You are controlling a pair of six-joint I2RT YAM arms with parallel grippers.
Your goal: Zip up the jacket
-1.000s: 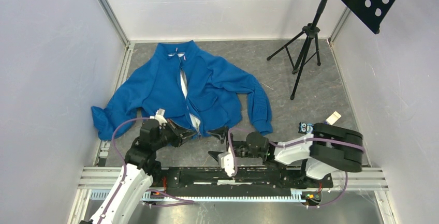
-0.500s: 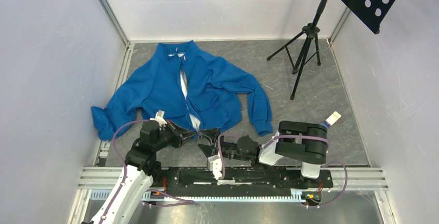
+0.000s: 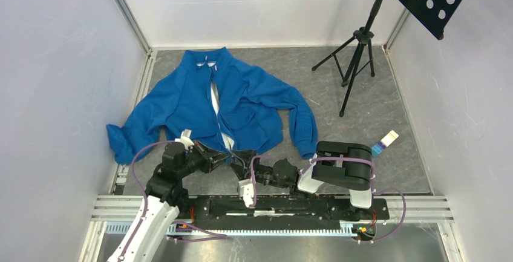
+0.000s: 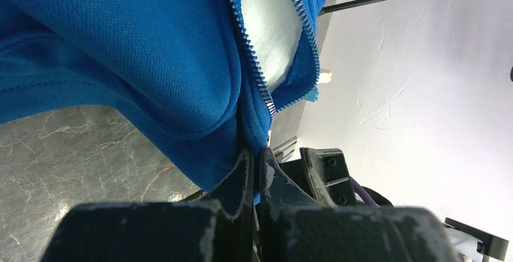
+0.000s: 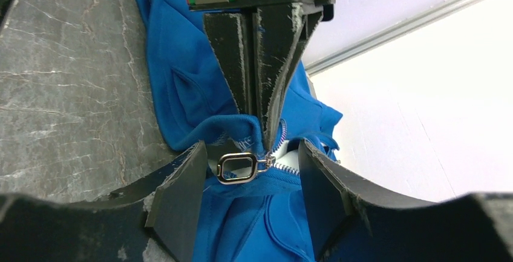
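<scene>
The blue jacket (image 3: 248,101) lies spread on the grey table, collar at the far side, its front zipper (image 4: 254,68) parted over pale lining (image 4: 269,26). My left gripper (image 3: 228,158) is shut on the jacket's bottom hem beside the zipper's lower end, with blue fabric pinched between its fingers (image 4: 242,174). My right gripper (image 5: 251,153) is open and faces the left one. Its two jaws stand on either side of the silver zipper pull (image 5: 238,169), apart from it. In the right wrist view the left gripper's fingers (image 5: 260,50) hold the hem just above the pull.
A black tripod stand (image 3: 357,62) occupies the back right of the table. A small white and blue item (image 3: 385,141) lies right of the right arm. Grey walls close in the left, back and right sides. The arms' mounting rail (image 3: 290,204) runs along the near edge.
The right arm has swung left to the jacket's hem, and its jaws have narrowed around the zipper pull. The left gripper and the jacket have stayed put.
</scene>
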